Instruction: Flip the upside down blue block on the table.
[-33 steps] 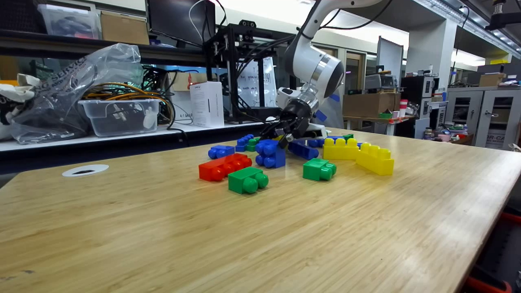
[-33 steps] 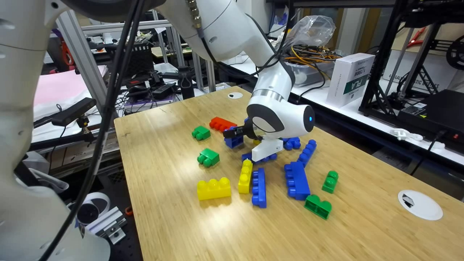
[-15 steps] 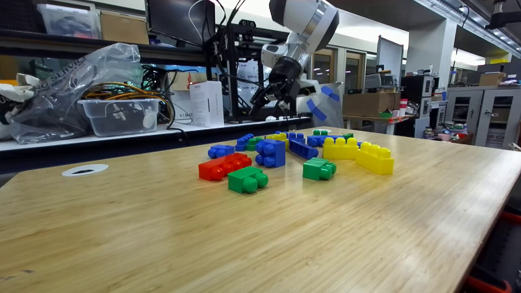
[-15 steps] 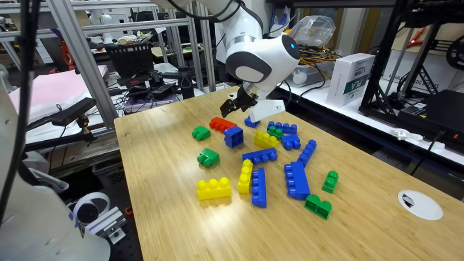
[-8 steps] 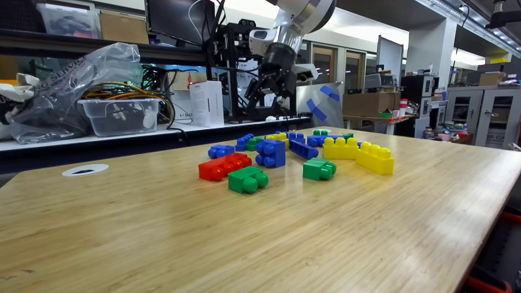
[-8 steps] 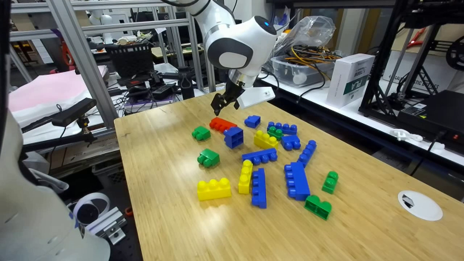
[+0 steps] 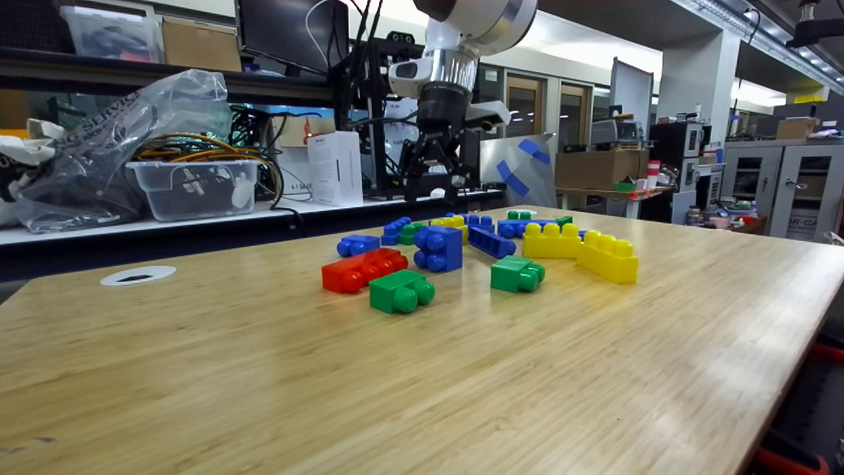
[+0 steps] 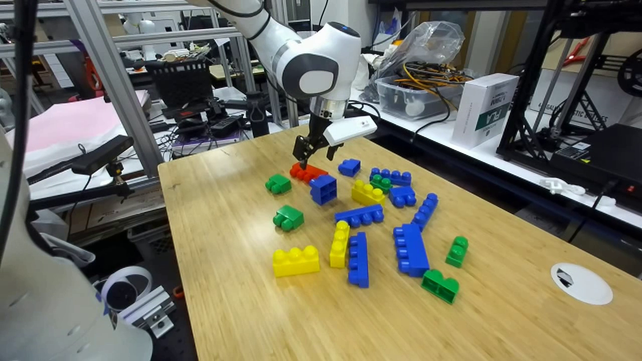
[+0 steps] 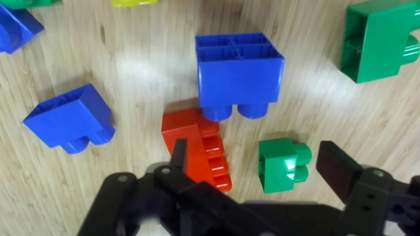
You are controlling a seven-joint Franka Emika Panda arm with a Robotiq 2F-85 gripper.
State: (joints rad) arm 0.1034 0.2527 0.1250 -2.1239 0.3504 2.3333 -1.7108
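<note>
Swung from slanted to upright since the earlier frame: Robotiq gripper (image 7: pixel 431 196), with fingertips aimed down and higher in both exterior views. Unmoved: bricks on the light wooden tabletop (image 7: pixel 264 369). Landmark for all places below: red four-stud brick (image 9: pixel 198 154).

Dark-blue four-stud block (image 9: pixel 241 80), one, to be flipped. Lies on its side just beside one end of the red four-stud brick, with hollow underside away from that brick and studs toward its side. Cannot tell contact from narrow gap.

Step in hand, by judgement: lining up for a grasp; flip unfinished, with studs sideways rather than up. Next, likely: travel along the red four-stud brick to the block's end, descend with fingers astride the block's side walls, squeeze, lift, roll studs uppermost, set down. Care due at the finger nearest the red four-stud brick, for want of room.

Robotiq gripper, one: spread wide, empty. Hangs roughly above the red four-stud brick, well clear of the tabletop; grips nothing, touches nothing. In the wrist view, fingertips well apart: one across the red four-stud brick's outline, its mate beyond the green two-stud brick (image 9: pixel 277 167) near the studded side of the red four-stud brick.
</note>
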